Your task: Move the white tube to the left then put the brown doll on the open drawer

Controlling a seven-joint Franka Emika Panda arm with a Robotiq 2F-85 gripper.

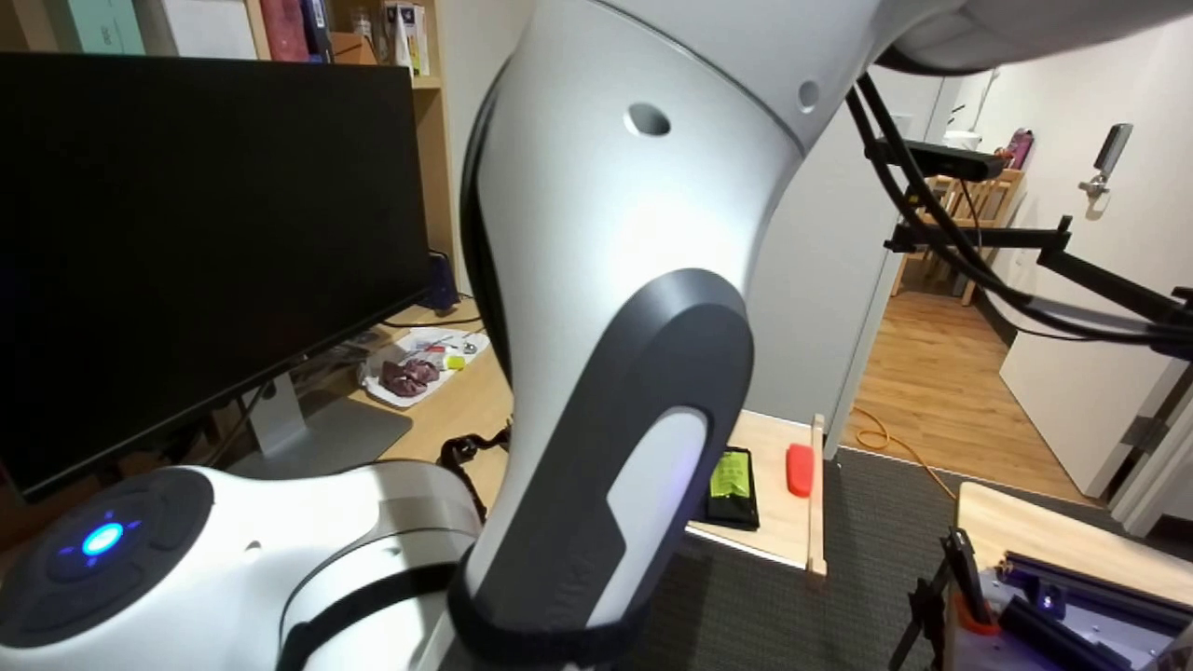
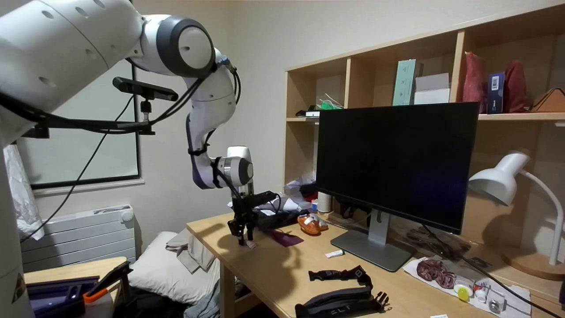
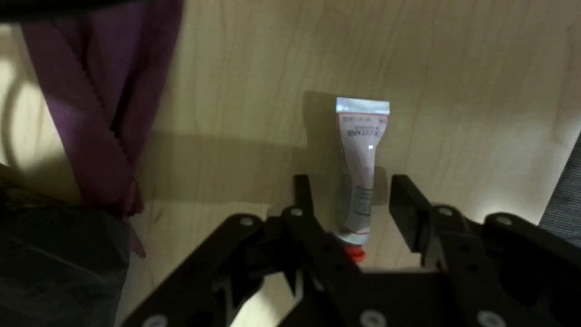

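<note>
My gripper (image 3: 351, 190) points down over the wooden desk (image 2: 304, 258), jaws wide, fingers (image 3: 404, 197) on either side of a white tube (image 3: 358, 168). The tube lies flat near a purple cloth (image 3: 91, 136), its red cap (image 3: 357, 254) partly hidden by one finger. In an exterior view, a red object (image 1: 800, 469) and green packet (image 1: 730, 475) lie in the open drawer (image 1: 772, 438).

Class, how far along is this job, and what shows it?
Done: the open gripper is lined up over the white tube. In hand: probably moving the tube, which lies ungripped between the parted jaws; whether it has been shifted is unclear. Remaining: apparently the doll, as none shows in the visible part of the drawer.
</note>
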